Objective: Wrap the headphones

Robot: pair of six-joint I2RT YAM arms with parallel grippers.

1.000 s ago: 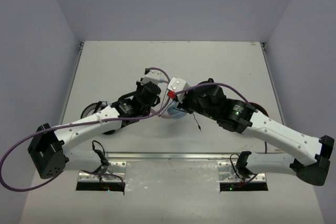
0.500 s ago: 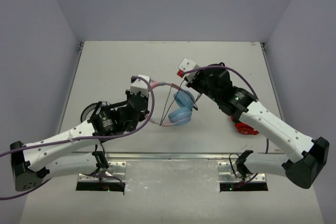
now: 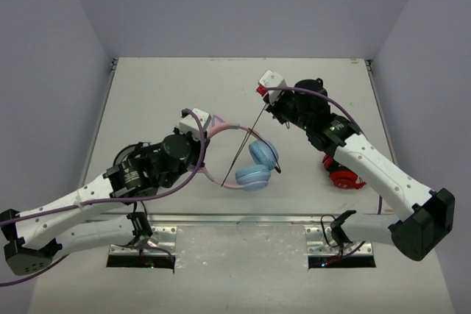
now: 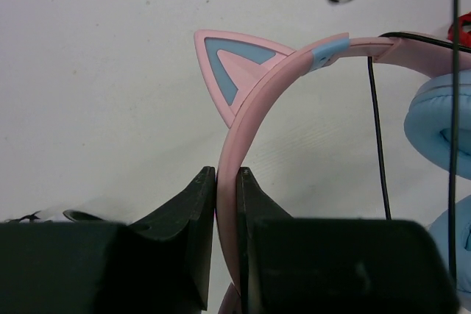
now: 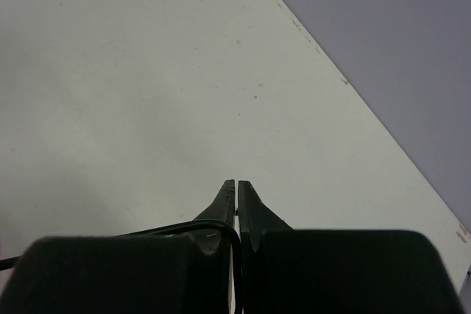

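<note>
Just now: right end effector point(image 5: 236, 184), pinching cable point(image 3: 246, 136), drew far-right; cable taut. left end effector point(image 4: 227, 176) pinches headphones point(image 3: 263, 156) by pink headband point(image 4: 254, 93). Winding has begun.

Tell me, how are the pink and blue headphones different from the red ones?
The pink and blue headphones have a cat ear; none shows on the red headphones. The left gripper pinches the pink band and the right gripper pinches the black cable, but nothing holds the red headphones on the table. The pink pair is in plain view; the red pair is half hidden under the right arm. Both are headphones.
</note>
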